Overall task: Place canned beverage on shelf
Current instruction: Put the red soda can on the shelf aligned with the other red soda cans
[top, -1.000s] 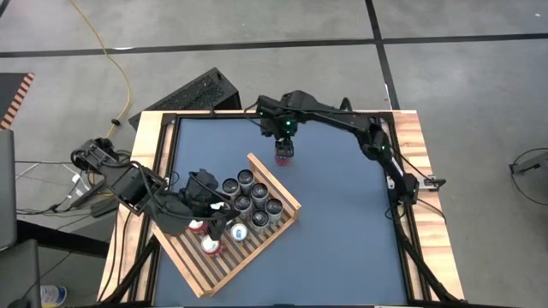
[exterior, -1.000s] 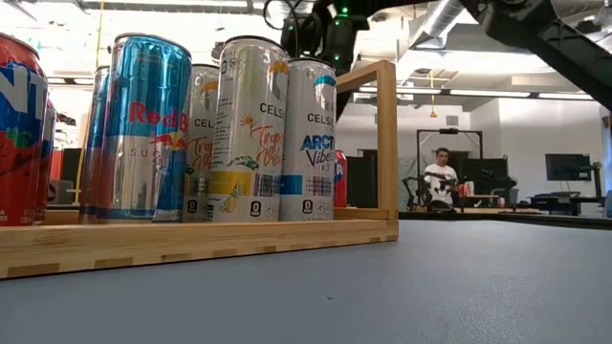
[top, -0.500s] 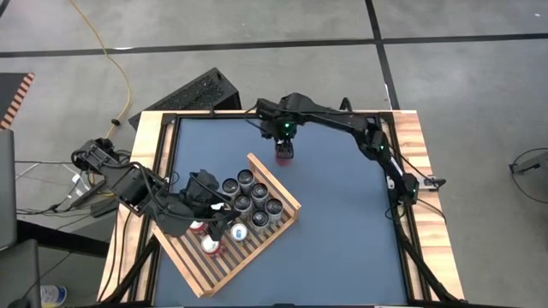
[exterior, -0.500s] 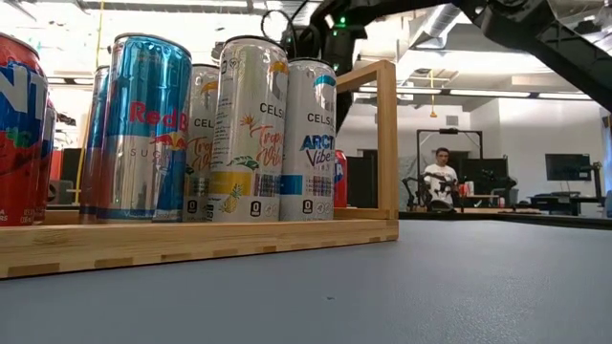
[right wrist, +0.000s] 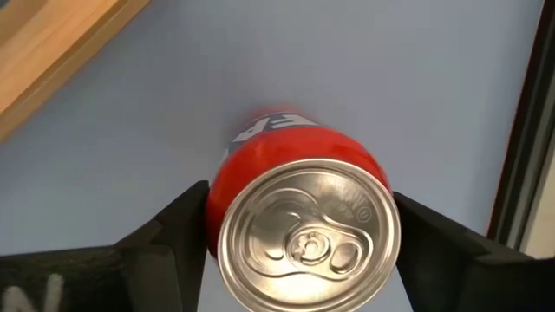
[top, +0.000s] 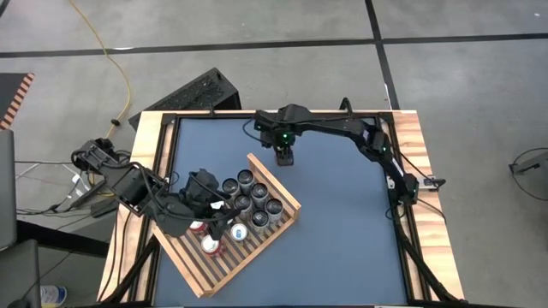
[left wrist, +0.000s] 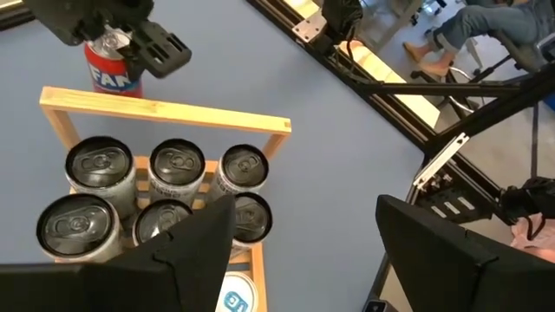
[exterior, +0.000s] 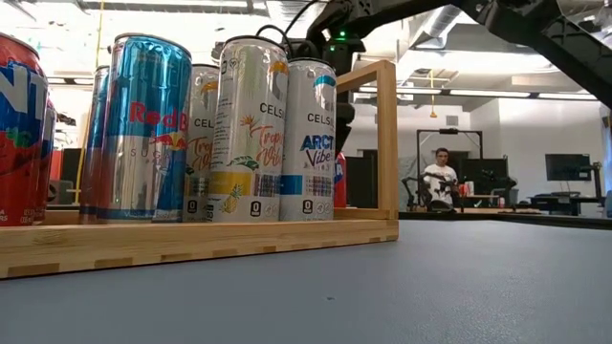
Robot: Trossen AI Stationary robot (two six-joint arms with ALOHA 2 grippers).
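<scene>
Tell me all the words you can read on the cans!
"Red B", cut off, then "SU": blue and silver can.
"CELSI", "Tropi", "Vibe": white can with fruit drawings.
"CELSI", "ARCTI", "Vibe": white can beside it.
"CEL": can behind, mostly hidden.
"NT": red can at the edge.
"FAN": red can outside the shelf.
Small print near can bottoms: too small.

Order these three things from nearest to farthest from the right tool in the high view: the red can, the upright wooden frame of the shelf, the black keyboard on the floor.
1. The red can: between the fingers of the right tool.
2. The upright wooden frame of the light wood slatted shelf: just beside it, toward the left arm.
3. The black keyboard: off the table, on the floor.
</scene>
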